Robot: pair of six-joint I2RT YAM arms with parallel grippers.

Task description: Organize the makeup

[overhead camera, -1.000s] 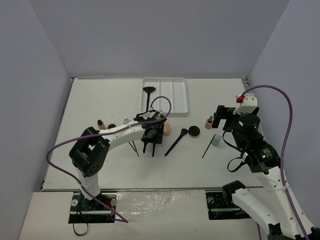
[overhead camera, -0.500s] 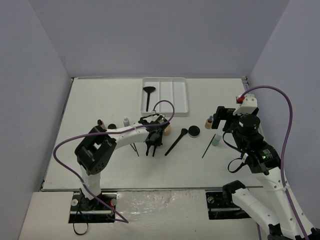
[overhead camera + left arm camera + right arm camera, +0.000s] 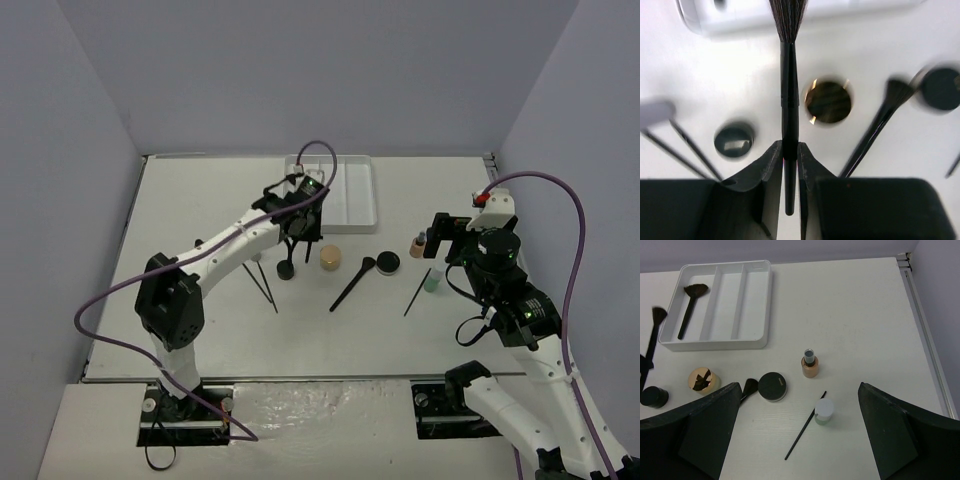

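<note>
- Two wrist cameras settle what the overhead camera leaves vague. The left wrist view shows the left pincer (image 3: pixel 790 150) pinching a black brush (image 3: pixel 789 100) by its handle, with the bristles pointing toward the white tray (image 3: pixel 715 22).
- Beneath that brush, the same view looks down on the gold-tan jar (image 3: pixel 828 101). A small dark compact (image 3: pixel 734 140) sits to its left and a second brush (image 3: pixel 875 130) to its right, all blurred, on the counter (image 3: pixel 705 80).
- Only the right wrist view shows inside the tray: a fan brush (image 3: pixel 688 310) lies in the leftmost compartment.
- That view also shows the right pincer (image 3: pixel 799 390) spread wide. Between its fingers, on the counter, are the tan bottle (image 3: pixel 809 365), the pale green bottle (image 3: pixel 823 411), a thin brush (image 3: pixel 805 432) and a round black compact (image 3: pixel 772 386).
- From overhead, the left arm (image 3: pixel 240 240) reaches to the tray's near-left corner and covers that compartment. The right pincer sits well apart at the right side.
</note>
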